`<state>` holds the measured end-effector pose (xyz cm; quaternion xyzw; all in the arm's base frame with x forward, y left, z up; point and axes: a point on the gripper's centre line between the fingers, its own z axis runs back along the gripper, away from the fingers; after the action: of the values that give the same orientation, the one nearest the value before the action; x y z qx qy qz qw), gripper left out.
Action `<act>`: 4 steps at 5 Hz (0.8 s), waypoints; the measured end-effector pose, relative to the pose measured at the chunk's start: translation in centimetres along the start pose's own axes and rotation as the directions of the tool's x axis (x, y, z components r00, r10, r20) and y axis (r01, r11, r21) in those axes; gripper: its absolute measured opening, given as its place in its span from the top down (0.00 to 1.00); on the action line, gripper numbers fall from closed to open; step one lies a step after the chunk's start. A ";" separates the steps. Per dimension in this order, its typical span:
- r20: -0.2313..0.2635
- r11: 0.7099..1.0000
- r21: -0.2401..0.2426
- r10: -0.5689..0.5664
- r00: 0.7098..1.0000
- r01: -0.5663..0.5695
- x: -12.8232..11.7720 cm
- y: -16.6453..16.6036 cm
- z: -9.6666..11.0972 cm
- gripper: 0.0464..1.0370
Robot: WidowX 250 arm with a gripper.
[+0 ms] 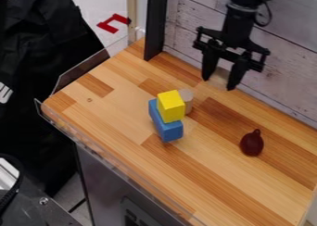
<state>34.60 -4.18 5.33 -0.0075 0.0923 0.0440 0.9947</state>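
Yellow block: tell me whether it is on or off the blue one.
On. The yellow block rests on the blue block, hiding part of its top, with blue showing past its edges.

This looks like a robotics lab or a test corner set up like one. A black jointed robot arm with a two-fingered black tool (219, 84) hangs over a wood-block surface (127, 116) in mixed light and reddish-brown strips, with a clear plastic guard (80, 72) along part of its edge. Simple objects lie there as if for handling trials: a yellow block (171, 106), a blue block (172, 131), a pale cylinder (187, 100) and a dark red, rounded object with a narrow tip (252, 143). Behind stands a panel of whitewashed wooden planks (285, 63), and black fabric (43, 67) drapes beside the surface.
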 end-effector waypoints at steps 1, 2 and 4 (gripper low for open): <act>-0.012 0.999 -0.037 -0.005 1.000 0.005 0.1 -0.6 -0.6 0.50; -0.053 0.998 -0.063 -0.006 0.999 0.003 -0.4 -1.0 -2.2 0.50; -0.087 0.997 -0.074 -0.021 0.996 0.015 -1.2 -1.1 -4.2 0.50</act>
<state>32.78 -5.43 1.42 -0.0465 0.1341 0.0381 0.9891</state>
